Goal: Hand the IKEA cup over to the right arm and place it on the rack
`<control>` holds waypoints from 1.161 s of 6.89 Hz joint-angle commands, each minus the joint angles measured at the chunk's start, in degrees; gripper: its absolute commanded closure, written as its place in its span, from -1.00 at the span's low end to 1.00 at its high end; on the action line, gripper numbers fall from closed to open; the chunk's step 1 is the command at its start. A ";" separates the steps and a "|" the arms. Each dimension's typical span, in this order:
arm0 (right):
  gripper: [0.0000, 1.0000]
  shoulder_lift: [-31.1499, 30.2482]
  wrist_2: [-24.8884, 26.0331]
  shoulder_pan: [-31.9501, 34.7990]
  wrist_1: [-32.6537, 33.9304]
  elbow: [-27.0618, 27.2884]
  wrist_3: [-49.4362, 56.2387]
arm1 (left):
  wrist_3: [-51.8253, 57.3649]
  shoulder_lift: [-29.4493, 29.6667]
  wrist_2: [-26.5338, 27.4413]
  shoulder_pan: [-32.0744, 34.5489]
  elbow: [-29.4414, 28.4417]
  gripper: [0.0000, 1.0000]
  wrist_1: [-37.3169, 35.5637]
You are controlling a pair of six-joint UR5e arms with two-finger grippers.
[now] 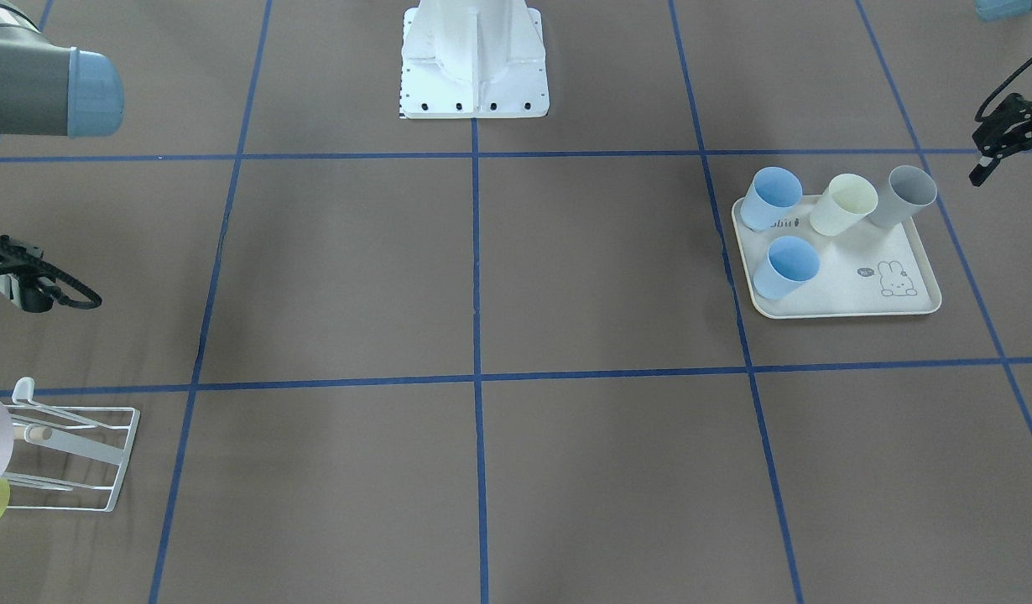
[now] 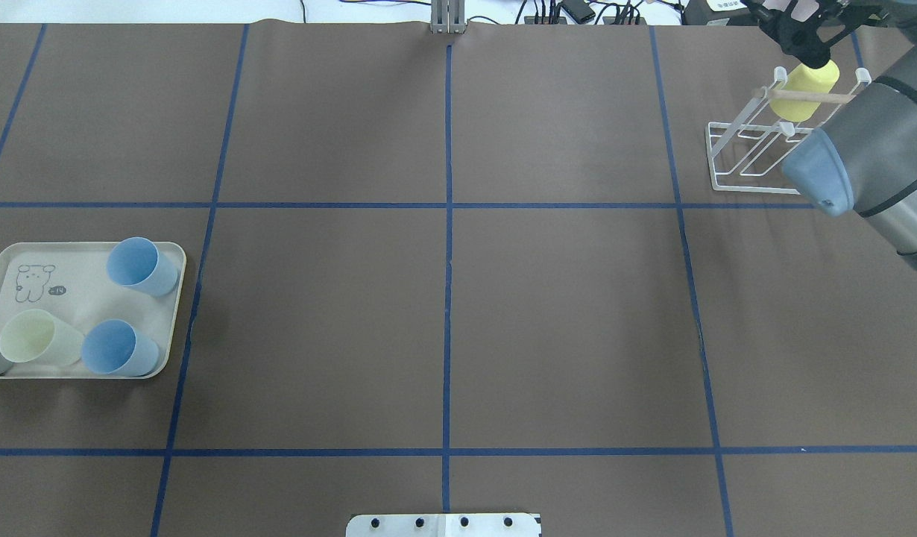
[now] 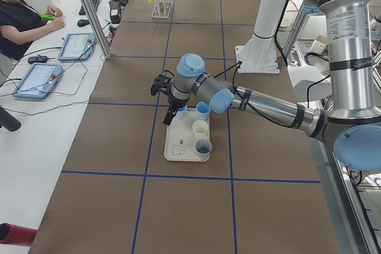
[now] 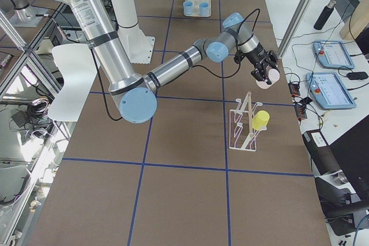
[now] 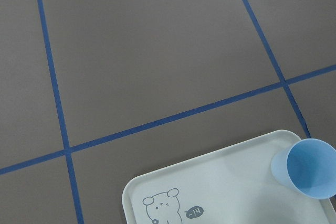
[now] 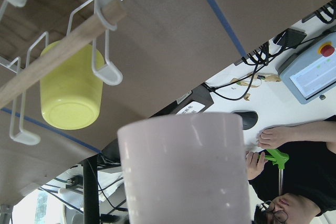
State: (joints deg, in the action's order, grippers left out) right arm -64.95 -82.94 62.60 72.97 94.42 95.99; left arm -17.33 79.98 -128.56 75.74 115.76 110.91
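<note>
Item: pale pink IKEA cup (image 6: pixel 184 177), clamped in the right gripper (image 4: pixel 267 75), which is closed on its wall; the cup hangs in the air near the rack (image 4: pixel 243 122), touching none of it. Rack: white wire, standing near the table's far right corner, with a yellow cup (image 6: pixel 71 95) already hung on a prong beside the wooden dowel (image 6: pixel 58 59). Left gripper (image 1: pixel 998 138): raised near the tray (image 1: pixel 852 285) at the table's left edge, holding nothing visible; its jaws are parted. Hazards, as judged: the cup's rim may catch the dowel or a prong tip on the way in; a sideways drift could knock the yellow cup off; the rack looks light and sits close to the table's edge, so a push might slide or tip it; a smooth cup wall may slip if released before it is seated. Surface: brown table (image 2: pixel 563 313), gridded with blue tape. Tray holds two blue cups, one cream, one grey. Room: a seated person (image 3: pixel 24 16) and control pendants (image 4: pixel 331 55) on a bench beyond the table's far edge.
</note>
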 commanded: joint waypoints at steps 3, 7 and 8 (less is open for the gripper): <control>0.34 -1.58 0.94 -1.07 -9.24 -6.71 -1.68 | -0.16 0.00 -0.03 0.03 -0.19 -1.00 0.09; 0.29 -2.37 1.38 -2.22 -9.33 -9.08 -1.95 | -0.25 0.09 -0.12 -0.06 -0.19 -1.00 0.09; 0.28 -2.98 1.56 -2.39 -9.33 -9.17 -1.95 | -0.42 0.09 -0.03 -0.06 -0.27 -1.00 0.09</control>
State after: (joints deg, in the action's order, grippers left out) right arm -67.26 -81.63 60.45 63.64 85.53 94.00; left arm -17.59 80.03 -128.65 75.71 115.56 111.00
